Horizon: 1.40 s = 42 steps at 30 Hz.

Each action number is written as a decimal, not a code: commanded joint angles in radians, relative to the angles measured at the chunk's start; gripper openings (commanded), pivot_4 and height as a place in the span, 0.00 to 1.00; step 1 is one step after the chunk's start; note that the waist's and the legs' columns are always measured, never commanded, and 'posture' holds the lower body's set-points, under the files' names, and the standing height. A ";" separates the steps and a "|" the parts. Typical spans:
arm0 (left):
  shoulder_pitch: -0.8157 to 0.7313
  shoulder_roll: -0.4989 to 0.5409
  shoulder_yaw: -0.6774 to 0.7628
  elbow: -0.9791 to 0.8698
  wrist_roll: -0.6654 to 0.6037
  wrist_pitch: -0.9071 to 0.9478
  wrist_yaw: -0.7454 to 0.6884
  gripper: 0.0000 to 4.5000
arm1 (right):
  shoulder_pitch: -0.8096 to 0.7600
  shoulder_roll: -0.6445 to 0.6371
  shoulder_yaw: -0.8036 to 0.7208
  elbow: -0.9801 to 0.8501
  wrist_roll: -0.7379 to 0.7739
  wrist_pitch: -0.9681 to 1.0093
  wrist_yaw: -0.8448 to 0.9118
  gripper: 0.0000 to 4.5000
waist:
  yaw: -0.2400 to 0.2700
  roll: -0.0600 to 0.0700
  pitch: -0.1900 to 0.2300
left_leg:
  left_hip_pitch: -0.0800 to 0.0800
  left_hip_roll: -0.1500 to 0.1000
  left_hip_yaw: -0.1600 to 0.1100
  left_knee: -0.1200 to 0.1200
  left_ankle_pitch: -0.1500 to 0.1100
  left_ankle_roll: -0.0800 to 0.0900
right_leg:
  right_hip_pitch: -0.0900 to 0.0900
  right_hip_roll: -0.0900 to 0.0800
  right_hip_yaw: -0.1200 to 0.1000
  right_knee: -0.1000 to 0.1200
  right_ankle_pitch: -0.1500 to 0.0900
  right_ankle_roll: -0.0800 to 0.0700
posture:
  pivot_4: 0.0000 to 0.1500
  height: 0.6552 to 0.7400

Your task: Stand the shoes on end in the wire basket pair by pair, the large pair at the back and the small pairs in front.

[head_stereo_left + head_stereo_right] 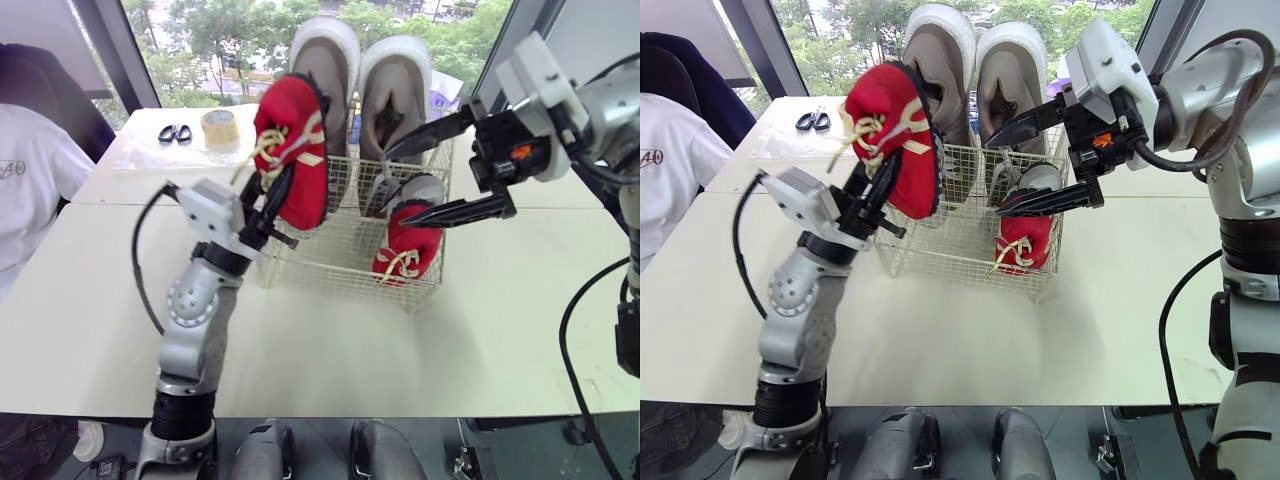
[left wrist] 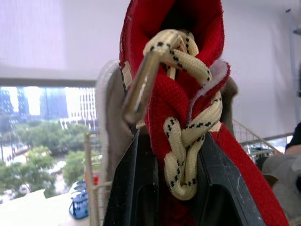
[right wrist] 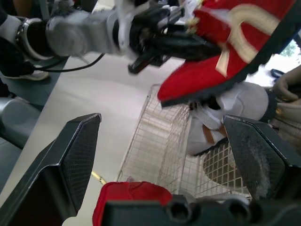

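Red shoe [image 1: 292, 150] clamped in left end effector [image 1: 272, 196] (above wire basket [image 1: 322, 255]).

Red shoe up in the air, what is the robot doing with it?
The robot's left end effector grips the red shoe above the left side of the wire basket. The large grey pair stands on end at the back, and a second red shoe sits in the front right. The right end effector hangs open just above that one.
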 commanded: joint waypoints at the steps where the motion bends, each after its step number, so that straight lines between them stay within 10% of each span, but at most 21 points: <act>1: 0.033 -0.018 -0.039 0.070 0.082 -0.189 0.008 0.05 | -0.016 -0.005 -0.026 -0.029 0.003 0.004 -0.003 1.00 | 0.000 0.001 0.000 | 0.000 0.000 0.000 0.000 0.000 0.000 | 0.000 0.000 0.000 0.000 0.000 0.000 | 1.00 1.00; 18: 0.092 -0.042 -0.047 0.486 0.398 -0.801 0.238 0.05 | 0.005 -0.023 -0.041 -0.060 0.005 0.023 -0.021 1.00 | -0.001 0.001 0.000 | 0.000 0.001 -0.001 0.000 -0.001 0.001 | -0.001 -0.004 -0.001 0.000 0.000 0.000 | 1.00 1.00; 19: 0.097 -0.041 -0.049 0.502 0.400 -0.804 0.245 0.29 | 0.004 -0.023 -0.041 -0.059 0.004 0.021 -0.020 1.00 | -0.001 0.001 0.000 | 0.000 0.001 -0.001 0.000 -0.001 0.001 | -0.001 -0.004 -0.001 0.000 0.000 0.000 | 1.00 1.00; 26: 0.161 -0.019 -0.030 0.470 0.408 -0.775 0.284 0.99 | 0.001 -0.020 -0.035 -0.042 -0.006 0.000 -0.013 1.00 | -0.002 0.001 -0.001 | 0.000 0.001 -0.001 -0.001 -0.001 0.001 | -0.001 -0.005 -0.002 0.000 0.000 0.000 | 1.00 1.00; 37: 0.400 0.125 0.046 0.173 0.315 -0.492 0.219 0.99 | 0.030 -0.019 -0.045 -0.032 -0.014 -0.037 -0.017 1.00 | -0.009 0.003 -0.001 | 0.000 0.001 -0.001 -0.002 -0.001 0.001 | -0.002 -0.005 -0.001 0.000 -0.001 -0.004 | 1.00 1.00; 42: 0.527 0.274 0.068 -0.011 0.016 -0.169 0.033 0.99 | 0.040 -0.012 -0.045 -0.021 -0.021 -0.062 -0.021 1.00 | -0.011 0.003 -0.001 | -0.001 0.001 -0.001 -0.002 -0.002 0.000 | -0.003 -0.005 -0.001 0.000 -0.002 -0.004 | 1.00 1.00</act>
